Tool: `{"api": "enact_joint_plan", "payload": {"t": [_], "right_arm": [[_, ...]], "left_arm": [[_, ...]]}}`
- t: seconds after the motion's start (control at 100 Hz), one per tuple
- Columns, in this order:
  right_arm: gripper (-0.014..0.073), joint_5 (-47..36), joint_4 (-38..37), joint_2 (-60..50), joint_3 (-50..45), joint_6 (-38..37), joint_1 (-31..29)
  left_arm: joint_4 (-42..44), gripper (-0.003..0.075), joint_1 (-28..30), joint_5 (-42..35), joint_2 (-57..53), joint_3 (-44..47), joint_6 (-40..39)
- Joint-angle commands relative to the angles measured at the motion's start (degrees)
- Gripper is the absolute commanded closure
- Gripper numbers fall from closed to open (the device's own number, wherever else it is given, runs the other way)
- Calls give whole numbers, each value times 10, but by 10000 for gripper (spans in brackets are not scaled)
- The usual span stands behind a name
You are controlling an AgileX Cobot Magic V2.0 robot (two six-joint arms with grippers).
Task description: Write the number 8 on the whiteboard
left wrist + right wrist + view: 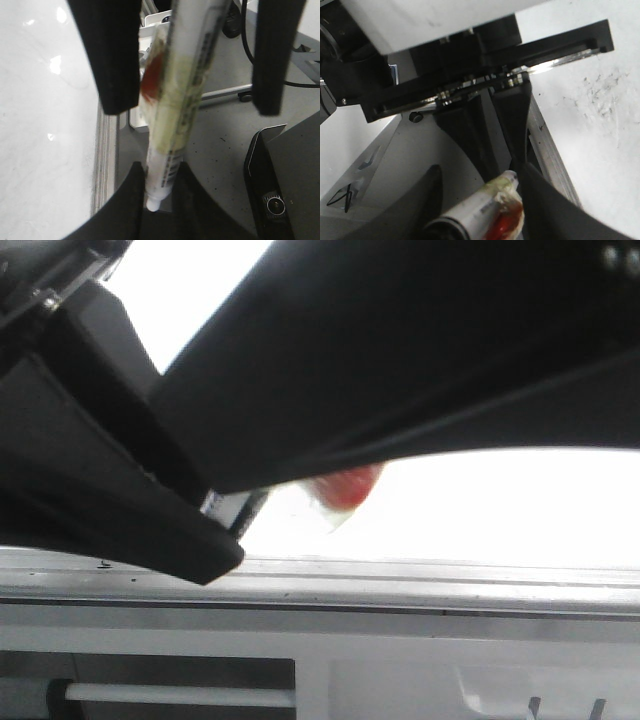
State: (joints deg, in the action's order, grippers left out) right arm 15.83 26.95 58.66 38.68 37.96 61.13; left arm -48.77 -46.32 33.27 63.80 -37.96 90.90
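I'm looking at the whiteboard (pixel 520 510) glaring bright white on the far side of its grey rail (pixel 400 585), which is running left to right across the near bench. The board is glossy and is carrying scattered black specks (pixel 600 95). Beside it a grey speckled surface (pixel 220 150) is showing. Black arm parts are blocking much of my front view. The left claw (pixel 159 172) is pinching the end of a white marker (pixel 180 100) wrapped in yellowish tape with a red patch. The right claw (pixel 479 172) is standing wide apart around the marker, not gripping it.
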Motion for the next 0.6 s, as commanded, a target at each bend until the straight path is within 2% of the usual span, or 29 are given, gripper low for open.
{"api": "enact_joint_plan", "payload": {"t": [0.0, 0.59], "right_arm": [[259, -42, 4, 21, 10, 0, 1], [257, -40, 4, 31, 8, 0, 1]], "left_arm": [[-27, 741, -5, -10, -8, -20, -3], [-27, 741, -5, -10, -10, -20, -3]]}}
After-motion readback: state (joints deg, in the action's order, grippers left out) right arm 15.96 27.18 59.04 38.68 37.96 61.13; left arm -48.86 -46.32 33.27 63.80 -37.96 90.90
